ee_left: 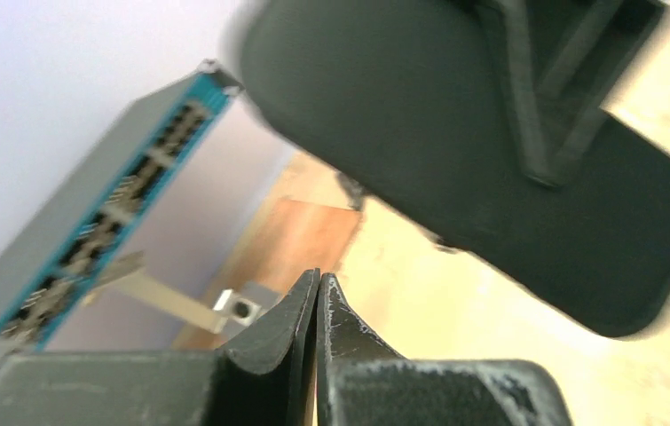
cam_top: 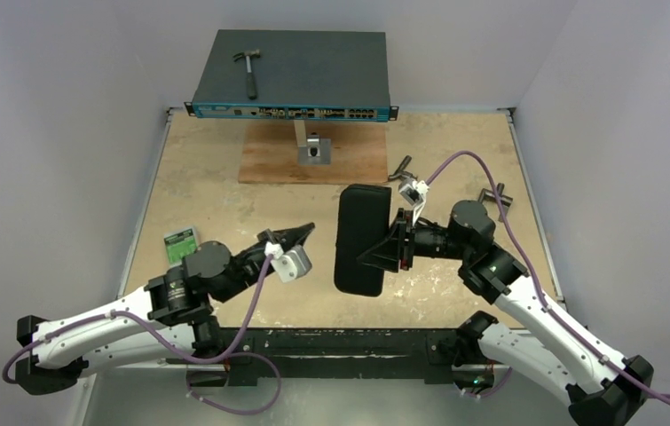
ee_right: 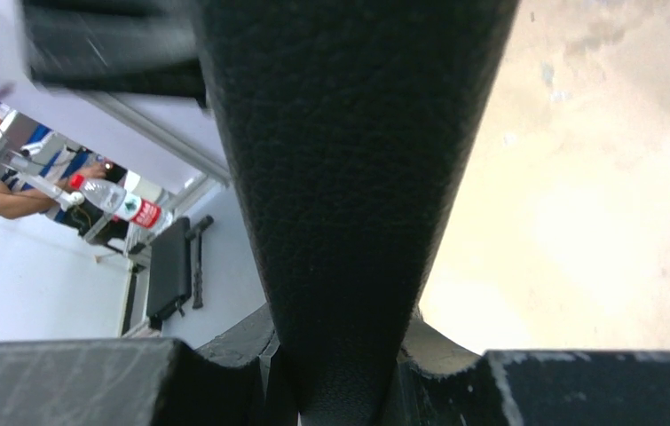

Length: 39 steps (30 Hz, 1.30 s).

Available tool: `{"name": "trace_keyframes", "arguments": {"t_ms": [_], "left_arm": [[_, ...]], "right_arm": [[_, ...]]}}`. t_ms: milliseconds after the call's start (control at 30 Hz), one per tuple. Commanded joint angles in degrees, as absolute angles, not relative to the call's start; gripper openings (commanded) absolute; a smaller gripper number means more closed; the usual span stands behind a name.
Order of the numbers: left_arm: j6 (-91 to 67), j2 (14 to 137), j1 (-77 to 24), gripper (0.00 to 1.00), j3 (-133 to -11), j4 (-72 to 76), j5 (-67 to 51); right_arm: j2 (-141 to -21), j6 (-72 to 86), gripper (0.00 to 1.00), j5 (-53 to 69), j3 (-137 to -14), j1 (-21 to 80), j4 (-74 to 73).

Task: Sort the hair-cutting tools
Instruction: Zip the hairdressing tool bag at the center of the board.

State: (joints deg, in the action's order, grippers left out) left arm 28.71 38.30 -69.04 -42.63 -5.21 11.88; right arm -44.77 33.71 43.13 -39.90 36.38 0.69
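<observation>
Gripping the black pouch (cam_top: 359,240) partway along one long edge, the right jaws were clenched on it in the overhead view, with the pouch's bulk lying beyond their tips. Its long axis ran crosswise to those jaws' reach, a rounded end off to either side of them. The left jaws were pressed together on nothing, their tips just short of the pouch's opposite long edge. No scissors, comb or hair clip showed on the surface (cam_top: 216,195); I judged they were inside the pouch.

From the left wrist, the left jaws met tip to tip with no gap. The pouch (ee_left: 384,106) hung ahead of and above them, apart and blurred, with the right arm's fingers (ee_left: 535,98) across its face. No zip or flap could be made out.

From the right wrist, the grained pouch (ee_right: 358,160) filled the gap between the right jaws and stretched straight out from them. It was clear of the surface.

The step looked like opening the pouch. Doing it well would mean keeping the right pinch firm and the pouch level so nothing slid out. The left jaws would need to part before closing on the free edge, well clear of the right jaws.
</observation>
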Motion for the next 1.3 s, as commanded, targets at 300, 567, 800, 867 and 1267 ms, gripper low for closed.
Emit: {"name": "trace_keyframes", "arguments": {"t_ms": [300,567,800,867,1267], "left_arm": [[37.7,39.9,-67.8,0.0,-53.1,4.4,17.8],[21.1,35.9,-67.8,0.58,-50.4,-12.1,11.4],[3.6,25.2,-67.6,0.97,-41.8,-1.3,7.8],[-0.4,23.8,-66.9,1.0,-42.0,-0.9,6.4],[-36.7,37.6,-46.6,1.0,-44.2,14.2,-35.2]], "right_arm": [[-41.3,29.1,0.0,45.4,-41.5,36.8,-10.5],[-38.4,32.1,0.0,54.2,-40.5,36.8,-6.4],[-35.7,35.7,0.0,56.9,-37.4,36.8,2.8],[-34.9,38.1,0.0,58.2,-36.1,36.8,7.8],[-41.5,31.9,0.0,57.0,-38.6,46.0,8.7]]}}
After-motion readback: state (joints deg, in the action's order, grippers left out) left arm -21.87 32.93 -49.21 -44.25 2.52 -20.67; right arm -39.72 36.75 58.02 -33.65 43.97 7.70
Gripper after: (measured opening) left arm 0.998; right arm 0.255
